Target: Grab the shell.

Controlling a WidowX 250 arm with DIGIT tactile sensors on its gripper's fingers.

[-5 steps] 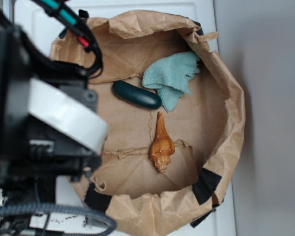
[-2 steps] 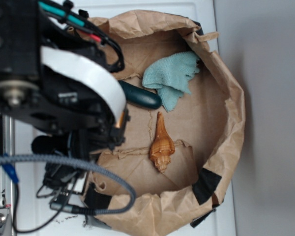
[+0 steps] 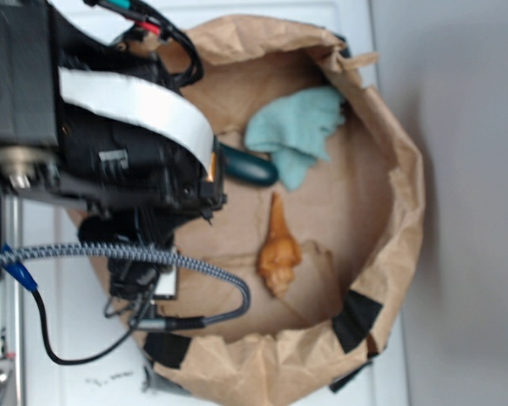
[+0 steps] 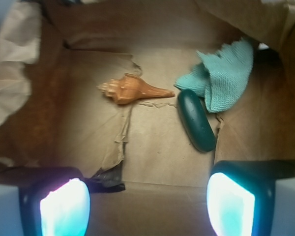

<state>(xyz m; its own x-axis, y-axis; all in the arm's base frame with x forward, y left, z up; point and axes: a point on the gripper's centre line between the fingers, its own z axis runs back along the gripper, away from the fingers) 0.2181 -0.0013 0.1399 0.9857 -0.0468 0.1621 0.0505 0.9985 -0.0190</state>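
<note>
Ahead of the wide-open, empty fingers [image 4: 147,206], the shell [image 4: 132,89] is lying on the paper bag [image 4: 157,157] floor, left of centre, its long axis running crosswise to the approach, tip pointing right.

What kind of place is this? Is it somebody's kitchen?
Probably not a kitchen. It looks like a robot test bench: an arm with loose cables over a taped paper bag holding a shell, a cloth and nothing homely.

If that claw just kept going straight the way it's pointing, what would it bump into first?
Probably just the bare paper floor of the bag. The open gripper frames empty paper; the shell and green object lie farther off, though depth is uncertain.
</note>
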